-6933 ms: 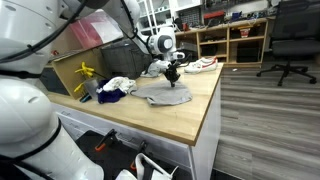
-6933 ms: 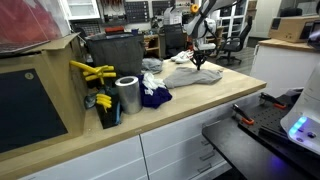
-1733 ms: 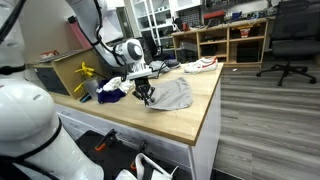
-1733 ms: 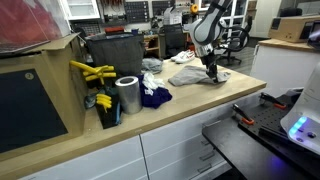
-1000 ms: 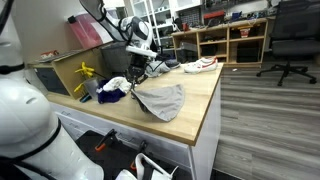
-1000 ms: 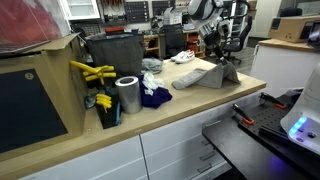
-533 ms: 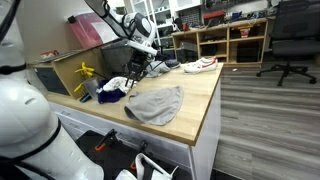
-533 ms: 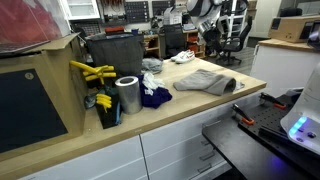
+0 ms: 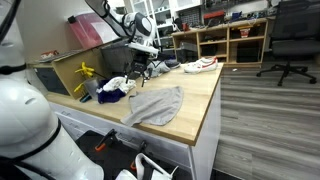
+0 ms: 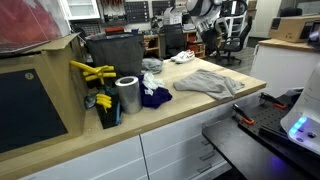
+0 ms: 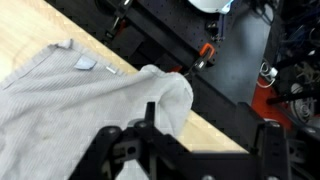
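A grey cloth (image 9: 155, 105) lies loosely spread on the wooden worktop (image 9: 200, 110), reaching its front edge; it also appears in an exterior view as a grey cloth (image 10: 210, 82). My gripper (image 9: 140, 68) hangs in the air above the cloth's far edge, apart from it. From the other side the gripper (image 10: 208, 32) is high over the cloth. In the wrist view the cloth (image 11: 90, 100) fills the left, its folded corner below the jaws. The gripper (image 11: 190, 158) is open, with nothing held between its fingers (image 11: 112, 150).
A dark blue cloth (image 10: 155, 96) and a white cloth (image 9: 118, 84) lie near a metal can (image 10: 127, 95) and yellow clamps (image 10: 92, 72). A white shoe (image 9: 203, 64) sits at the table's far end. A black frame (image 11: 200, 60) stands beyond the table edge.
The gripper opened and let go of the grey cloth, which dropped from hanging to lying flat on the worktop. The gripper has risen above it.
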`<state>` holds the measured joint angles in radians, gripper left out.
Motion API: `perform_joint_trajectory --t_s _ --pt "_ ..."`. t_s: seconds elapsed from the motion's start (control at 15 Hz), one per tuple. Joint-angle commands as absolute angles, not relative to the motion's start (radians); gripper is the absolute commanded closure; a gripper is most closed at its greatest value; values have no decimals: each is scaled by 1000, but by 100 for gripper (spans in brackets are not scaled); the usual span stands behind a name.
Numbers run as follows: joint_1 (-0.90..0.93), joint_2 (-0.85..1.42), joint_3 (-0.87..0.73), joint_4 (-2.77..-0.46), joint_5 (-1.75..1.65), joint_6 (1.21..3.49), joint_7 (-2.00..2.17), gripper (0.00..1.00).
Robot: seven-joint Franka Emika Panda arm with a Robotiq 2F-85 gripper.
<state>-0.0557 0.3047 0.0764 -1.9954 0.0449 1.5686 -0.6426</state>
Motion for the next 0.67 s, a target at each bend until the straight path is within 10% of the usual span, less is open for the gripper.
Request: perform_joint_trajectory --t_s 0.0,0.6 --pt "-52 290 51 -2010 37 1732 -544 42" --pt "-40 292 -7 -2132 -10 2250 -240 100"
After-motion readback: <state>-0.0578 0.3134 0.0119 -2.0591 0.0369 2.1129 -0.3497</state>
